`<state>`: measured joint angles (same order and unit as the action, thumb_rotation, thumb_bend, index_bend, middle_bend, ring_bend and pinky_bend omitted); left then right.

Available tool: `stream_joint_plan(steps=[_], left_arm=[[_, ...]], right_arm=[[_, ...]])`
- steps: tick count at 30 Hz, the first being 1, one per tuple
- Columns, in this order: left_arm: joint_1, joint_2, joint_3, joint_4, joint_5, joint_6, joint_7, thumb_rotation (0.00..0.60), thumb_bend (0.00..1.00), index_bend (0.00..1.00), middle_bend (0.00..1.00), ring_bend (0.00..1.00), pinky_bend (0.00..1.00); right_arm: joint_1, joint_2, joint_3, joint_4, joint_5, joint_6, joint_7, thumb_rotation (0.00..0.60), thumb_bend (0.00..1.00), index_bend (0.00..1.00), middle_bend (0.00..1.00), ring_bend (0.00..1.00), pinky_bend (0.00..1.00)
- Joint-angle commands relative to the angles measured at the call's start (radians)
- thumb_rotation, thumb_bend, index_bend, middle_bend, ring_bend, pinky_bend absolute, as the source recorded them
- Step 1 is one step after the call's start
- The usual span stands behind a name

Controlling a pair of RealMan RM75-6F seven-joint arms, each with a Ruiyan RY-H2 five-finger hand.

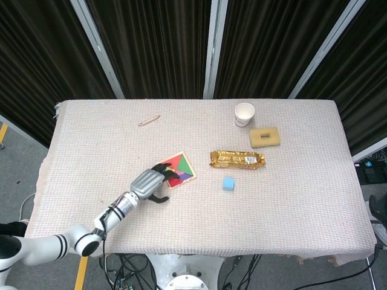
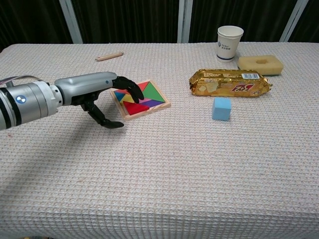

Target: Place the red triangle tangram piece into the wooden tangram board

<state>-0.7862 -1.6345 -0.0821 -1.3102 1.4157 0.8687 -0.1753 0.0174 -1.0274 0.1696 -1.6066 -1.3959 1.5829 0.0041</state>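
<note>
Woven tablecloth [image 2: 199, 164]; red triangle [image 2: 137, 105] lies in board [image 2: 162, 105]. Our left hand [image 2: 102, 94] spread, holding nothing; it stays over the board.

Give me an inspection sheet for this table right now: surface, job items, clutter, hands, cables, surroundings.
Surface: table under a pale woven cloth.
Job's things: wooden tangram board holds coloured pieces; red triangle lies in its near part.
Clutter: paper cup, yellow sponge, gold snack pack, blue cube, wooden stick.
Hands: left hand over the board's left edge, holding nothing; right hand nothing seen.
Cables: tangle on the floor below the table's near edge.
Surroundings: dark curtains.
</note>
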Motion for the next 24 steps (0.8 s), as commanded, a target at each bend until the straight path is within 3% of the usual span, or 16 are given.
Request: stream_joint_plan(steps=[1, 11, 19, 24], left_arm=[[0.001, 0.001, 0.002, -0.001, 0.0, -0.001, 0.002, 0.6, 0.26, 0.23, 0.26, 0.0, 0.09], [0.001, 0.004, -0.002, -0.008, 0.005, 0.011, 0.005, 0.6, 0.26, 0.24, 0.26, 0.0, 0.09], [0.007, -0.012, -0.005, -0.007, 0.037, 0.061, 0.017, 0.6, 0.26, 0.31, 0.12, 0.0, 0.1], [-0.008, -0.037, -0.014, 0.014, 0.035, 0.049, 0.012, 0.6, 0.26, 0.32, 0.09, 0.0, 0.1]], right_arm=[[0.001, 0.0, 0.0, -0.001, 0.0, -0.002, -0.001, 0.6, 0.35, 0.0, 0.0, 0.0, 0.0], [-0.001, 0.0, 0.001, -0.001, 0.0, 0.003, -0.003, 0.6, 0.35, 0.0, 0.0, 0.0, 0.0], [-0.002, -0.001, 0.002, 0.0, 0.003, 0.005, -0.001, 0.6, 0.35, 0.0, 0.0, 0.0, 0.0], [-0.003, -0.002, 0.001, 0.002, 0.002, 0.007, -0.001, 0.6, 0.35, 0.0, 0.0, 0.0, 0.0]])
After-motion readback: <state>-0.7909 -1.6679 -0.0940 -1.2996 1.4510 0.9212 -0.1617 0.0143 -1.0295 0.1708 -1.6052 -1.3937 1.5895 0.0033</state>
